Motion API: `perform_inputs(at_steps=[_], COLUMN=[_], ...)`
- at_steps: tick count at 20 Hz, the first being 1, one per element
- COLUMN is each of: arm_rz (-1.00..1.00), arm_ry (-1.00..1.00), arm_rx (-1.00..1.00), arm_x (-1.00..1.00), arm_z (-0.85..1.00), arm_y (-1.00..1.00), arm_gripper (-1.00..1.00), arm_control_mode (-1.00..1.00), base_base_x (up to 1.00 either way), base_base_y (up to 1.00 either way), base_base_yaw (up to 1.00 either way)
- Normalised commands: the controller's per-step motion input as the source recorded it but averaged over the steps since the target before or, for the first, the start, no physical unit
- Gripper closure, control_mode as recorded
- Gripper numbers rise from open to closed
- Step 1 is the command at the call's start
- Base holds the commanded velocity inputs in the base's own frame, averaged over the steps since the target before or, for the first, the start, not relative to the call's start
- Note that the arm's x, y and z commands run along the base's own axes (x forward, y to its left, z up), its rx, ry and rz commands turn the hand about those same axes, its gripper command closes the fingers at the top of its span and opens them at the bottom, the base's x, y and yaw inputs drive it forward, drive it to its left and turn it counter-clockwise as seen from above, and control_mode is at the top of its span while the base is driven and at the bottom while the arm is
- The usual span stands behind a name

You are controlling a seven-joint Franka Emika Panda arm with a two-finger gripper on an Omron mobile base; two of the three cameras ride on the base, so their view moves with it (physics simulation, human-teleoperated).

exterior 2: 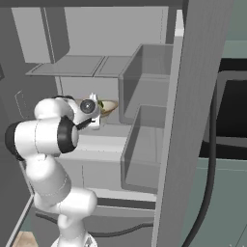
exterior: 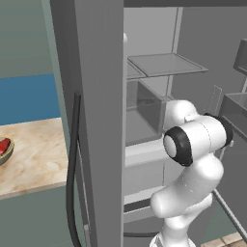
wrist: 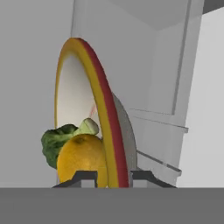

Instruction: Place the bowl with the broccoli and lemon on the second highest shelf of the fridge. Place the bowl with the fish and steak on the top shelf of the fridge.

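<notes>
My gripper [wrist: 113, 176] reaches into the open fridge [exterior: 96, 96] with a fingertip on each side of the rim of the bowl [wrist: 103, 114], which has a yellow and red edge. The lemon [wrist: 81, 157] and the green broccoli [wrist: 54, 142] lie inside it. In the right base view the gripper [exterior 2: 96, 115] holds this bowl [exterior 2: 108, 107] below the top shelf [exterior 2: 72, 66], just over the second highest shelf [exterior 2: 113, 129]. I cannot tell whether it touches that shelf. The other bowl [exterior: 4, 150], with the red steak [exterior: 2, 145], sits on the counter; the fish is hidden.
Deep clear bins [exterior 2: 144, 91] hang close beside the bowl in the right base view, with another bin [exterior 2: 142, 154] lower down. The beige counter [exterior: 34, 154] lies left of the fridge. More door bins [exterior: 236, 111] stand at the right of the arm.
</notes>
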Motion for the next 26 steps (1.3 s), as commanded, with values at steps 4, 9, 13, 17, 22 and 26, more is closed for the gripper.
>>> perform_inputs(at_steps=[4, 9, 13, 17, 22, 26], arm_rz=[-0.05, -0.06, -0.02, 0.01, 0.04, 0.07], arm_ry=[0.0, 0.01, 0.05, 0.09, 0.11, 0.31], arm_rx=[0.0, 0.0, -0.04, -0.22, -0.2, -0.16], arm_x=[-0.27, -0.92, -1.0, -1.0, -1.0, -1.0], arm_z=[0.79, 1.0, 1.0, 1.0, 1.0, 1.0], arm_y=[0.01, 0.0, 0.0, 0.03, 0.0, 0.0], arm_gripper=[-1.0, -1.0, -1.0, -1.0, -1.0, -1.0], arm_control_mode=[-1.0, -1.0, -1.0, -1.0, -1.0, -1.0], base_base_x=[0.0, 0.0, 0.0, 0.0, 0.0, 0.0], base_base_y=[0.0, 0.0, 0.0, 0.0, 0.0, 0.0], base_base_yaw=[0.0, 0.0, 0.0, 0.0, 0.0, 0.0])
